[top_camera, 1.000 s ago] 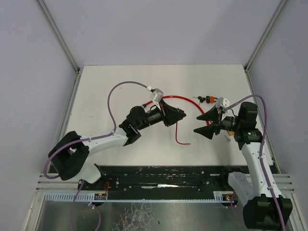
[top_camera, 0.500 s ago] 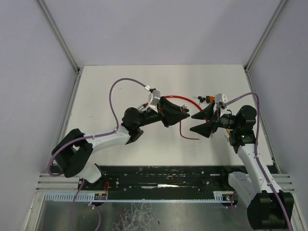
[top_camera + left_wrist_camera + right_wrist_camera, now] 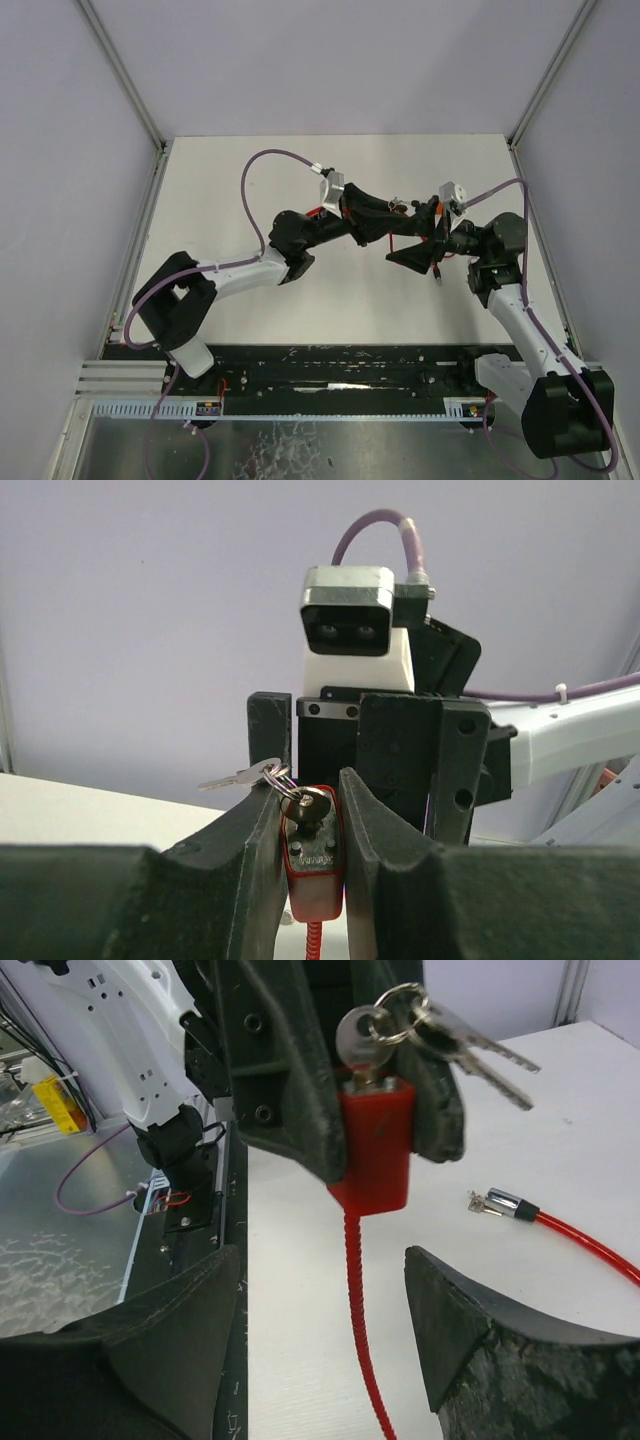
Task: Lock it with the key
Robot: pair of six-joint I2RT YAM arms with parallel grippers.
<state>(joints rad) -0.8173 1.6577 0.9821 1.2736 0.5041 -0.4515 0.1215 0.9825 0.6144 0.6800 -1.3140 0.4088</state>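
From above, both arms reach in over the white table (image 3: 230, 190) and meet near its middle. The left gripper (image 3: 395, 220) points right and the right gripper (image 3: 415, 238) faces it, the two almost nose to nose. What sits between them is too small to make out from up here, apart from a bit of red.

The left wrist view makes it clear: the left gripper's fingers (image 3: 262, 850) are clamped on both sides of a red lock (image 3: 313, 858), held upright. A key (image 3: 312, 805) sits in the top of the lock, with a ring and a spare key (image 3: 238, 777) sticking out to the left. A red cable (image 3: 311, 938) hangs from the lock's underside. Just behind stands the right arm's wrist camera (image 3: 348, 620), looking straight back.

From the right wrist, the lock hangs off the table, pinched between the left fingers, keys fanned out at the top. The right gripper's fingers are spread wide apart and hold nothing; they sit low on either side of the dangling cable, short of the lock. The cable tip (image 3: 500, 1203), a metal plug, lies loose on the table to the right
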